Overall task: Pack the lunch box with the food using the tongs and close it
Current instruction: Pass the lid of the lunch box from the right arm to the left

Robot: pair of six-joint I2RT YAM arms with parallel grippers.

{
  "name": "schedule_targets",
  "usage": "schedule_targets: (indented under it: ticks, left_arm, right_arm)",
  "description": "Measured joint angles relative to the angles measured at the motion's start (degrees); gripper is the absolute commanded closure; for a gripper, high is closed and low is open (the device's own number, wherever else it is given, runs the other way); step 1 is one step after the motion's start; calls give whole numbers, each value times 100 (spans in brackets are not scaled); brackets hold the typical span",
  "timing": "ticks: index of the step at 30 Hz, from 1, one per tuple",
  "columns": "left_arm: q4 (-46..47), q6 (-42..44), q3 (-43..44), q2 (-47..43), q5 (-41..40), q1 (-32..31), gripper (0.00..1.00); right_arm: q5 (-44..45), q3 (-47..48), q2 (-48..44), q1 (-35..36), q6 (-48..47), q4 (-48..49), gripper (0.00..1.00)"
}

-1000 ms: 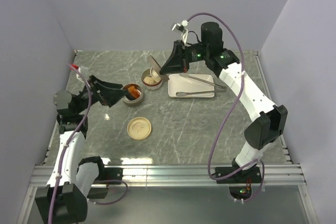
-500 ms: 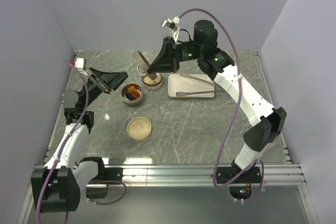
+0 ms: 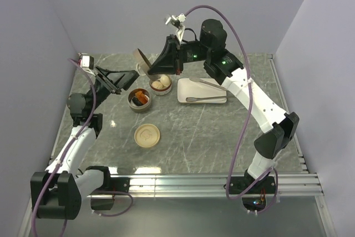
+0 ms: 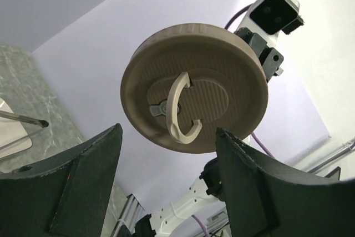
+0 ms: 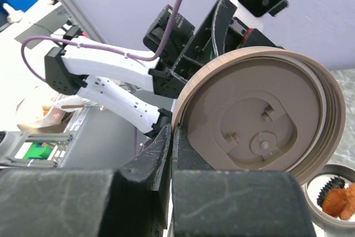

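Note:
My right gripper (image 3: pixel 154 70) (image 5: pixel 173 130) is shut on the rim of a round tan lunch box lid (image 3: pixel 141 59) (image 5: pixel 260 131), held on edge in the air above the back left of the table. My left gripper (image 3: pixel 133 76) (image 4: pixel 167 131) is raised and open. It points at the lid's top (image 4: pixel 194 84), whose cream ring handle (image 4: pixel 180 109) lies just beyond its fingertips, untouched. Below stand two round lunch box bowls: one with orange and black food (image 3: pixel 140 98) (image 5: pixel 339 199), one with pale cream balls (image 3: pixel 161 84). The silver tongs (image 3: pixel 208 99) (image 4: pixel 22 119) lie on the white plate (image 3: pixel 183 90).
A second flat tan disc (image 3: pixel 147 135) lies on the marble table nearer the front. Walls enclose the table on the left, back and right. A metal rail (image 3: pixel 177 181) runs along the near edge.
The right arm has carried the lid left and upward. The left gripper has risen further, swung up toward the lid, and its jaws have narrowed a little.

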Motion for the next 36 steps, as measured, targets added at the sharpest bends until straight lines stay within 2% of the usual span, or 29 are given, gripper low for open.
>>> schedule_targets:
  ticks: [4, 16, 21, 24, 25, 26, 27, 32, 36]
  left_arm:
    - [173, -61, 9, 122, -7, -63, 29]
    - [492, -101, 256, 341, -48, -264, 48]
    - [509, -96, 269, 354, -50, -275, 59]
    - [511, -85, 297, 365, -55, -278, 70]
    - [514, -94, 304, 365, -57, -278, 79]
    - [514, -90, 326, 365, -59, -280, 96]
    - [490, -118, 352, 365, -92, -278, 99]
    - [352, -136, 472, 341, -221, -243, 93]
    - [85, -33, 472, 297, -240, -243, 99]
  right_arm:
    - [2, 129, 109, 92, 52, 90, 100]
    - [-15, 170, 249, 214, 223, 385, 100]
    - [-68, 170, 249, 221, 428, 643, 100]
    - [-90, 168, 251, 225, 522, 815, 100]
    - [-96, 168, 251, 225, 531, 837, 100]
    - [-92, 157, 251, 232, 527, 837, 100]
    - [-127, 138, 249, 229, 498, 835, 100]
    - [-72, 105, 245, 197, 107, 619, 100]
    - [22, 105, 247, 192, -81, 407, 100]
